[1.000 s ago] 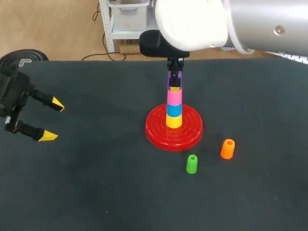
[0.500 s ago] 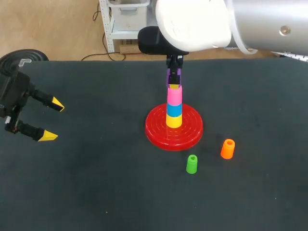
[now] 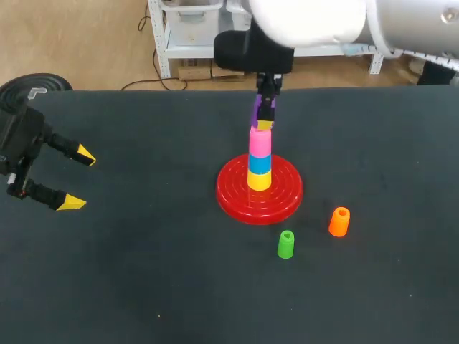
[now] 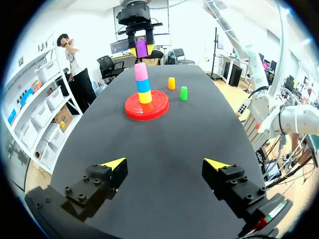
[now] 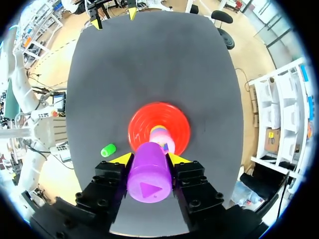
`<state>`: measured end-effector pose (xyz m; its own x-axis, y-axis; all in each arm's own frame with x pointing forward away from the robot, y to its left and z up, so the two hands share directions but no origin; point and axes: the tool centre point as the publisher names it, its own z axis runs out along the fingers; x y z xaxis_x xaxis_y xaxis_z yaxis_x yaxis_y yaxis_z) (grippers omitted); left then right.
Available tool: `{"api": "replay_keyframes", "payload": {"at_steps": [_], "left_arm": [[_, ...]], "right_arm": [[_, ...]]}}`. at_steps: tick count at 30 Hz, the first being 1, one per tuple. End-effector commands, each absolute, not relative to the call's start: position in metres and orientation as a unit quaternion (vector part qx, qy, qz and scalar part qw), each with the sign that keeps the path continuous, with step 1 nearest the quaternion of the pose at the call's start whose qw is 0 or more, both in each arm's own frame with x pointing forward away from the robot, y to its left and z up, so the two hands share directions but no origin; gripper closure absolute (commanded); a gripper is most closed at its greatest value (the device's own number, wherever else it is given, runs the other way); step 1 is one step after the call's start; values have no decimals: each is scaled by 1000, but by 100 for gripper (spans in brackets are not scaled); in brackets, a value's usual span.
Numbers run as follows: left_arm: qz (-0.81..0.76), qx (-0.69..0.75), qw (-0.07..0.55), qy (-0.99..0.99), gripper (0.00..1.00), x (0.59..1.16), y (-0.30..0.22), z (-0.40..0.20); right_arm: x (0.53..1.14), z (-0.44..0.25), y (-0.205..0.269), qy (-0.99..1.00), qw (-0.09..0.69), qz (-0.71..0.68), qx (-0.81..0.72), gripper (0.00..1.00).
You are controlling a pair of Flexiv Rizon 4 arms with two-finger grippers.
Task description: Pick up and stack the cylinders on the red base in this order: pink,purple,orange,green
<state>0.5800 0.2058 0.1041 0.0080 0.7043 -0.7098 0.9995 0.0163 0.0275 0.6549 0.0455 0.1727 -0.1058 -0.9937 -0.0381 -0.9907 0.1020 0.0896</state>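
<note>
Right wrist view showed the right end effector (image 5: 149,159) clamped on the purple cylinder (image 5: 149,180) by its sides; it seemed light, rigid, slippery, best held mid-height.

Your left gripper (image 3: 79,179) sits low at the left edge of the worktop (image 3: 143,287). Jaws spread wide, nothing between them, yellow tips toward the middle. Your right arm (image 3: 401,29) comes in from the upper right. Right gripper (image 3: 265,118) hangs over the middle, pointing straight down, jaws clamped from both sides on the purple cylinder (image 5: 149,179).
</note>
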Motion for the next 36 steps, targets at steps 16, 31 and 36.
{"api": "replay_keyframes", "payload": {"at_steps": [16,31,36], "left_arm": [[-260,651,285,653,0,580,206,103],[-260,651,285,653,0,580,206,103],[-260,651,285,653,0,580,206,103]], "right_arm": [[667,158,53,-738,58,-57,670,100],[663,146,48,-743,61,-58,664,100],[661,147,45,-746,57,-57,661,100]]}}
